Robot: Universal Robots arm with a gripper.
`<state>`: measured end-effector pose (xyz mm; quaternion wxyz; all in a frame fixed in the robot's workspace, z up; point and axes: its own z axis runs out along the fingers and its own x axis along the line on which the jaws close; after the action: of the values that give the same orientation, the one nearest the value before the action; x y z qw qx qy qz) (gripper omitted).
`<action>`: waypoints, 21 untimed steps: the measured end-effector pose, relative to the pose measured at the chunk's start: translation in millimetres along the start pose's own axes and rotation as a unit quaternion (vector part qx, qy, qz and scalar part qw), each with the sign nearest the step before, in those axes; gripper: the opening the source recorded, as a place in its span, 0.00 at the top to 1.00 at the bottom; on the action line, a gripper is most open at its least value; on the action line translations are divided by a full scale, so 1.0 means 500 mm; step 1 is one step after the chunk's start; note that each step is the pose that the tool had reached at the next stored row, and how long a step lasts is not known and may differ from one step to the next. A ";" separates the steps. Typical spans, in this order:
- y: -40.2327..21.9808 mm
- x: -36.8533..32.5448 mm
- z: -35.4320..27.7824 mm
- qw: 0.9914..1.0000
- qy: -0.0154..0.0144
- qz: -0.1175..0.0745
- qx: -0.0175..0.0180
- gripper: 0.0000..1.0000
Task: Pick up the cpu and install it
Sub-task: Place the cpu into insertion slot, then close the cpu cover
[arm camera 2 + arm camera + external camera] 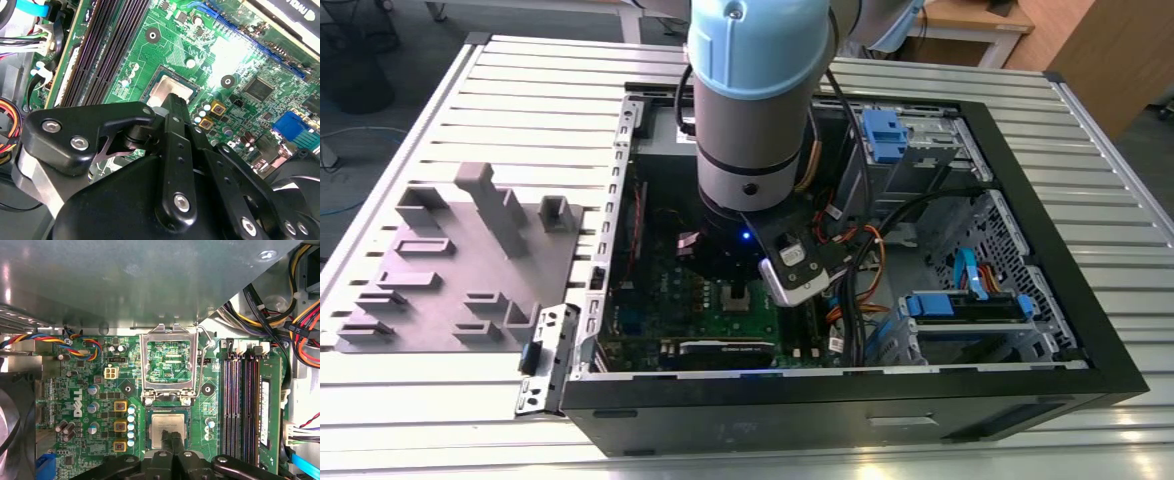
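Note:
The cpu [161,426], a small square chip with a pale silvery top, lies flat in its socket on the green motherboard [90,390]. In the second wrist view the cpu [167,89] shows just beyond the black fingers. My gripper [173,435] stands right over the chip with its two fingers pressed together, the tips at or just above the chip's top; I cannot tell whether they touch it. The shiny socket frame [167,365] is flipped up and open beside the socket. In the exterior view the arm reaches down into the open computer case [854,400], with the gripper [738,296] low over the board.
Memory slots [241,405] run beside the socket, and bundles of coloured cables [280,300] hang near them. A black fan [15,425] sits on the other side. A grey moulded tray [454,270] lies on the slatted table at the exterior view's left.

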<state>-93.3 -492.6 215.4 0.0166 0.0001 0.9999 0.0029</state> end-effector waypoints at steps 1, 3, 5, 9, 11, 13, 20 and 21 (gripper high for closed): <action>0.000 0.000 0.000 1.000 0.000 0.000 0.000 0.89; 0.000 0.000 0.000 1.000 0.000 0.000 0.000 0.89; 0.000 0.000 0.000 1.000 0.000 0.000 0.000 0.89; 0.000 0.000 -0.001 1.000 0.000 0.000 0.000 0.89; 0.000 0.000 -0.001 1.000 0.000 0.000 0.000 0.89; 0.000 0.000 -0.001 1.000 0.000 0.000 0.000 0.89; 0.001 -0.001 -0.014 1.000 0.000 0.000 0.000 0.89; 0.001 0.000 -0.014 1.000 0.000 0.000 0.000 0.89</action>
<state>-93.3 -492.3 222.6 0.0167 0.0001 0.9999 0.0028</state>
